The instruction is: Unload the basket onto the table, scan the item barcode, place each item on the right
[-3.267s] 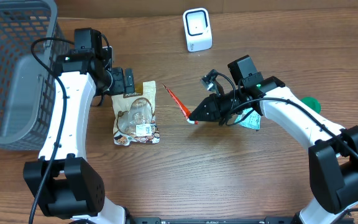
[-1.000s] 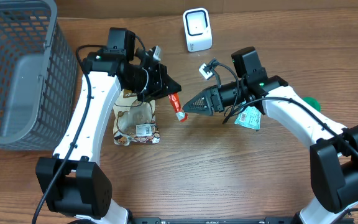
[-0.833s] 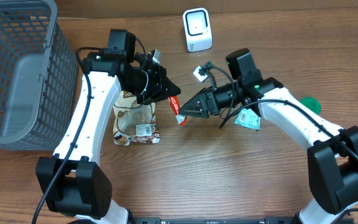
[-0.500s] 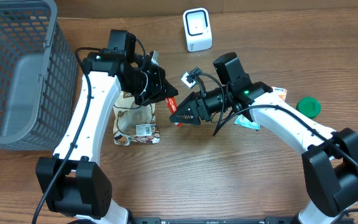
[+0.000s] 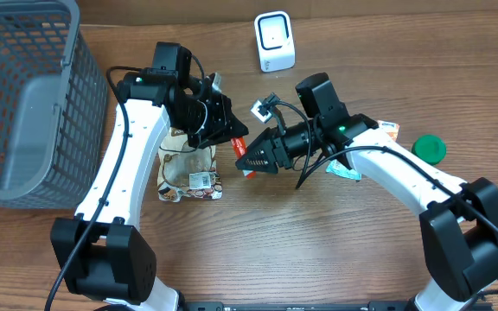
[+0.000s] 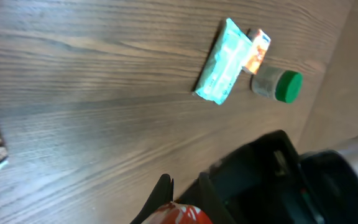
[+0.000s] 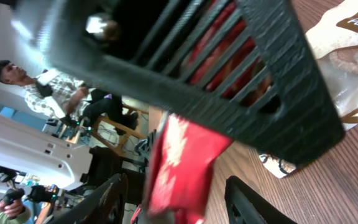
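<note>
The left pincer (image 5: 237, 135) is clamped on the upper end of the red sachet (image 5: 242, 145), holding it above the tabletop (image 5: 318, 250) between the two arms. The sachet's long axis runs from that grip down toward the near edge, its free end slanting slightly right. The right pincer (image 5: 242, 162) straddles this lower end; the right wrist view shows its fingers (image 7: 112, 198) apart, one on each side of the sachet, not pressed on it. Just left lies a snack bag (image 5: 188, 164). Farther out are a white scanner (image 5: 274, 41), a grey basket (image 5: 15, 95), a teal packet (image 6: 222, 61) and a green-capped bottle (image 6: 278, 86).
</note>
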